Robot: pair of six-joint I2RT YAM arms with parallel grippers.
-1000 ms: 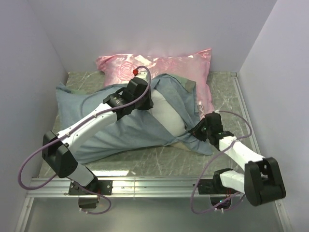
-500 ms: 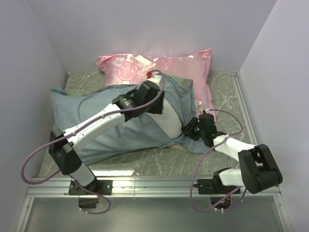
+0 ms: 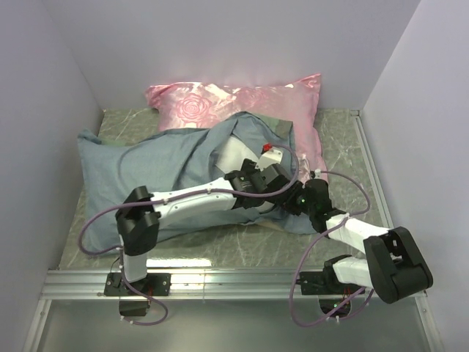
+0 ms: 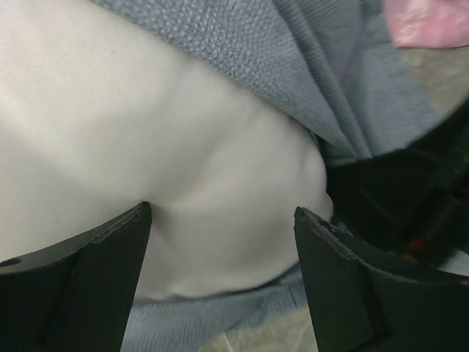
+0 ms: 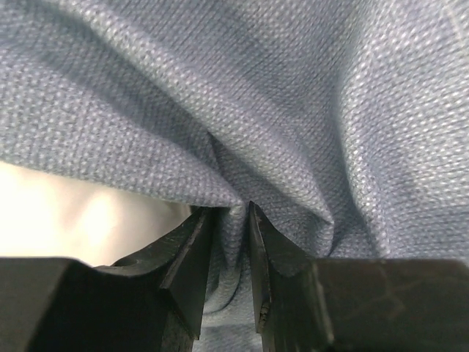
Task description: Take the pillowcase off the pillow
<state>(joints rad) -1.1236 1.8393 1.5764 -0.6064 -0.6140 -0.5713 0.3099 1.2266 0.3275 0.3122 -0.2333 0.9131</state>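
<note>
The grey-blue pillowcase [image 3: 146, 172] lies bunched over the left and middle of the table, an olive edge showing at its far right. A strip of the white pillow [image 3: 233, 154] shows at the cover's mouth. In the left wrist view the pillow's bare corner [image 4: 220, 147] bulges out of the cloth [image 4: 293, 51]. My left gripper [image 4: 220, 213] is open, its fingers either side of that corner. In the top view the left gripper [image 3: 272, 192] is low at the pillow's near right end. Close beside it, my right gripper [image 5: 229, 211] is shut on a fold of the pillowcase [image 5: 308, 110].
A shiny pink rose-patterned pillow [image 3: 242, 99] leans against the back wall, behind the pillowcase. White walls close in the marbled table [image 3: 344, 154] on three sides. An aluminium rail [image 3: 220, 279] runs along the near edge by the arm bases. Both grippers crowd together at the pillow's near right corner.
My left gripper left the pillow's far side, swung to its near right corner and opened. The pillowcase has bunched further left. My right gripper shifted left, pinching cloth.
</note>
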